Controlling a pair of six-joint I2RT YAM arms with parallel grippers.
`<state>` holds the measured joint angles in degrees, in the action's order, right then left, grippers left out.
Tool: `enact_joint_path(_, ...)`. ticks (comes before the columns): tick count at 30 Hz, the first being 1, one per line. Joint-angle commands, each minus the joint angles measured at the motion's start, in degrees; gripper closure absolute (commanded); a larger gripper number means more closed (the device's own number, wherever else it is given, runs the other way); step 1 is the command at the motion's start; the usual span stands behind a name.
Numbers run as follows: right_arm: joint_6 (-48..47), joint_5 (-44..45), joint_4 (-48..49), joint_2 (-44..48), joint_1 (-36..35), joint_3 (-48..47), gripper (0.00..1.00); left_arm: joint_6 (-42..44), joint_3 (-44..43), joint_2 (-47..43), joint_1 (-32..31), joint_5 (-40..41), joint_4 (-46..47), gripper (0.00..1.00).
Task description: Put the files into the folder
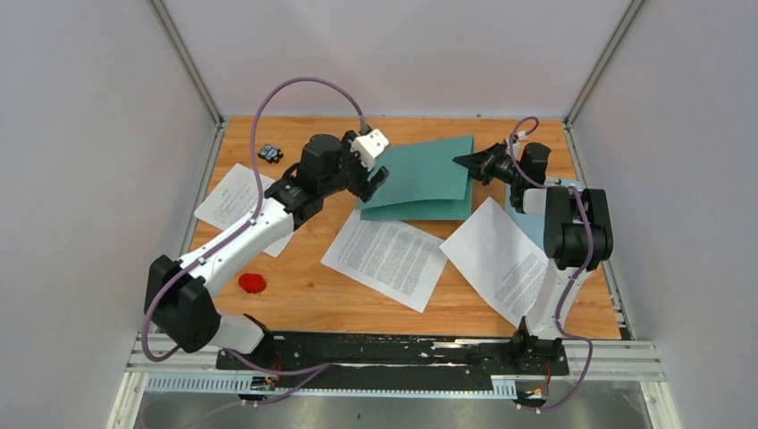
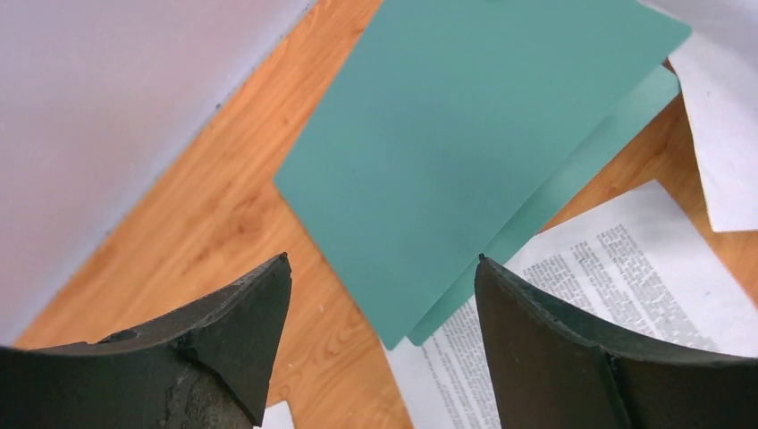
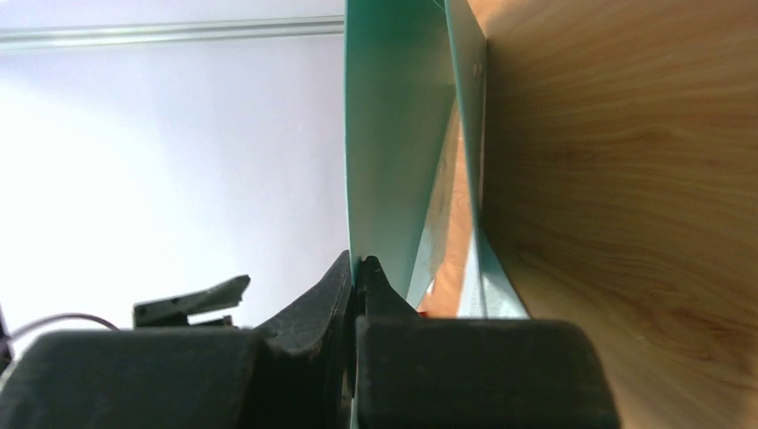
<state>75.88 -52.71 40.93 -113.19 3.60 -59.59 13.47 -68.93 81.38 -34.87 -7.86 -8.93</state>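
Right gripper clamps the thin top cover of the matte teal card folder, which lies far-centre on the wood-grain table. The right wrist view shows the covers splayed apart. Left gripper gapes wide over the folder's near-left corner. Three printed white files lie flat outside it.

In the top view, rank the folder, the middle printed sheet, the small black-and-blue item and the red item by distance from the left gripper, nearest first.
From the left gripper:
1. folder, just to its right.
2. middle printed sheet, nearer the arm bases.
3. small black-and-blue item, far left of the table.
4. red item, near left.
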Motion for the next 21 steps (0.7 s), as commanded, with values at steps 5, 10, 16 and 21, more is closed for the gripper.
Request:
enact_joint_path(5, 16.8, 0.5, 9.4, 1.0, -2.6, 0.9, 1.0, 20.4, 6.0, -0.7, -1.2, -5.1, 5.4, 0.16)
enact_joint_path(10, 16.0, 1.7, 6.2, 2.6, -3.2, 0.9, 1.0, 22.4, 8.8, -0.9, -1.6, -7.3, 8.7, 0.15)
enact_joint_path(16, 14.6, 2.3, 4.3, 3.5, -3.4, 1.2, 1.0, 26.0, 10.2, 0.4, -2.8, -4.9, 11.6, 0.14)
enact_joint_path(21, 14.8, 2.8, 3.9, 3.6, -4.2, 1.5, 1.0, 32.0, 12.3, 1.9, -4.3, -4.8, 14.6, 0.13)
